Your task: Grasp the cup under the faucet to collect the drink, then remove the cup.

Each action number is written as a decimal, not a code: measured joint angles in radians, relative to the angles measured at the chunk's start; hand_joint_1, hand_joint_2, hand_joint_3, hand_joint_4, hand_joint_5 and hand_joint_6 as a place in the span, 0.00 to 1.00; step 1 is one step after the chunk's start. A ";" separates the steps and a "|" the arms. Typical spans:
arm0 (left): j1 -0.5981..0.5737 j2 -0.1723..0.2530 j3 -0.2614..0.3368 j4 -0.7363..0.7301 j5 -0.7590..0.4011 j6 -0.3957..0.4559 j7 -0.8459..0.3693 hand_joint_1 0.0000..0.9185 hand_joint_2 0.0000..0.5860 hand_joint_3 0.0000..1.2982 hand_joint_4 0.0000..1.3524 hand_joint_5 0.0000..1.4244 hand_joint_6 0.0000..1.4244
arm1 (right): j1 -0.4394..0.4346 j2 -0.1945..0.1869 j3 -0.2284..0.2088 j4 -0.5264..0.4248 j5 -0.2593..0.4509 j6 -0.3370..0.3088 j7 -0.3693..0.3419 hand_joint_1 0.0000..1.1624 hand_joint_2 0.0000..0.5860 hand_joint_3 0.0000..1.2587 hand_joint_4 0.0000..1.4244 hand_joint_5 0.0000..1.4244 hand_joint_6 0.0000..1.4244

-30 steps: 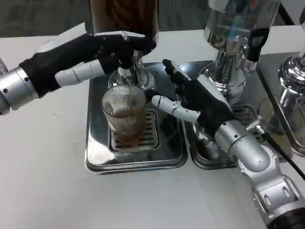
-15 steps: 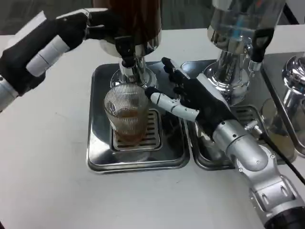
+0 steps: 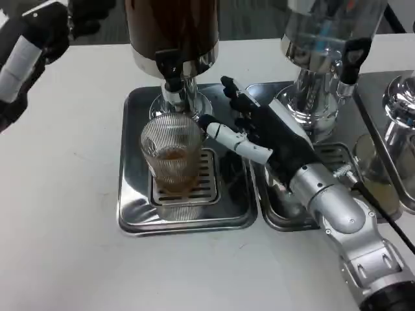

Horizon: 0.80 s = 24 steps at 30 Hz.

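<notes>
A ribbed clear glass cup (image 3: 173, 157) holding some brown drink stands on the slotted grate of the left steel drip tray (image 3: 133, 207), right under the black faucet (image 3: 170, 72) of the dark drink dispenser (image 3: 172, 29). My right hand (image 3: 259, 136) is open just to the cup's right, its thumb reaching close to the rim and fingers spread behind. My left hand (image 3: 32, 39) is raised at the upper left corner, away from the dispenser; its fingers are open, with nothing seen in them.
A second dispenser (image 3: 324, 45) with a clear tank stands on the right drip tray (image 3: 285, 217), close behind my right forearm. A chrome fixture (image 3: 399, 123) is at the far right edge. White table (image 3: 58, 194) spreads to the left and front.
My left hand has left the faucet lever and pulled up and away to the upper left. The right hand has held still beside the cup. The cup has stayed put.
</notes>
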 measured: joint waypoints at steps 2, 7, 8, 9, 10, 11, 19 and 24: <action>0.029 0.012 0.013 -0.014 -0.008 0.007 0.000 0.00 0.11 0.24 0.11 0.10 0.11 | 0.000 0.000 0.000 0.011 0.005 -0.008 0.002 0.36 0.40 0.00 0.00 0.00 0.04; 0.078 0.039 0.041 -0.046 -0.024 0.027 0.000 0.00 0.11 0.25 0.11 0.10 0.11 | 0.000 0.000 0.002 0.014 0.017 -0.018 0.009 0.35 0.40 0.00 0.00 0.00 0.04; 0.086 0.044 0.042 -0.049 -0.024 0.031 0.000 0.00 0.11 0.25 0.11 0.10 0.11 | 0.000 0.000 0.003 0.014 0.018 -0.018 0.010 0.35 0.40 0.00 0.00 0.00 0.04; 0.092 0.050 0.043 -0.050 -0.024 0.036 0.000 0.00 0.11 0.25 0.11 0.10 0.11 | 0.000 0.000 0.004 0.014 0.018 -0.019 0.013 0.35 0.40 0.00 0.00 0.00 0.04; 0.100 0.053 0.043 -0.052 -0.024 0.039 0.000 0.00 0.11 0.25 0.11 0.10 0.11 | 0.000 0.000 0.005 0.014 0.018 -0.020 0.016 0.35 0.40 0.00 0.00 0.00 0.04; 0.107 0.054 0.044 -0.053 -0.024 0.041 0.000 0.00 0.11 0.25 0.11 0.10 0.11 | 0.000 0.000 0.006 0.014 0.018 -0.021 0.017 0.35 0.40 0.00 0.00 0.00 0.04; 0.164 0.051 0.029 -0.053 -0.009 0.057 0.000 0.00 0.13 0.27 0.12 0.10 0.11 | 0.012 -0.001 0.015 0.013 0.019 -0.033 0.049 0.33 0.38 0.00 0.00 0.00 0.04; 0.176 0.043 0.006 -0.051 0.000 0.058 0.000 0.00 0.13 0.27 0.12 0.11 0.12 | 0.015 -0.008 0.025 0.013 0.018 -0.033 0.075 0.34 0.37 0.00 0.00 0.00 0.02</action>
